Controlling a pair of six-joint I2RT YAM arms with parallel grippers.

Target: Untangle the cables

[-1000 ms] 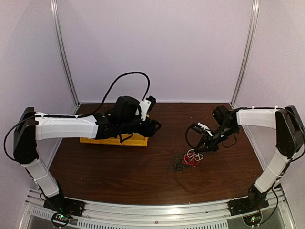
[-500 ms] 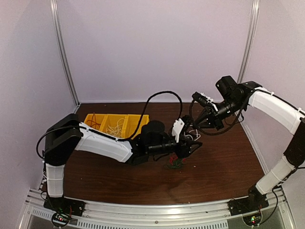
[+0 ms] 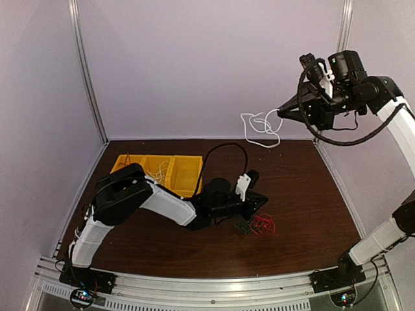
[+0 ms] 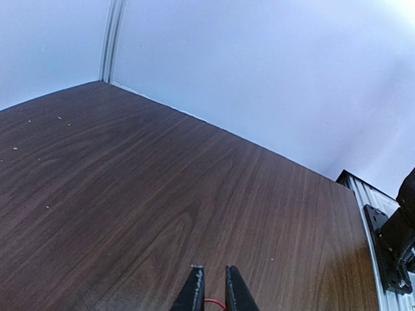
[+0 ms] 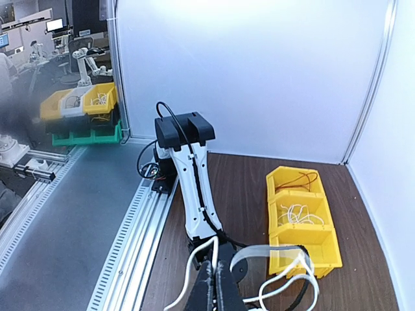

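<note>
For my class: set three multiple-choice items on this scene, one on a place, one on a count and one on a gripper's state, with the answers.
1. Where does the yellow bin row stand?
A. On the table's far left part
B. At its near right corner
C. Hanging in the air

2. How many compartments has it?
A. Two
B. Three
C. Five

3. The right gripper is:
A. open and empty
B. shut on the white cable, high above the table
C. resting on the table

Answers:
1 A: the top view shows it left, toward the back.
2 B: the right wrist view shows three in a row.
3 B: the cable dangles from its closed tips.
</note>
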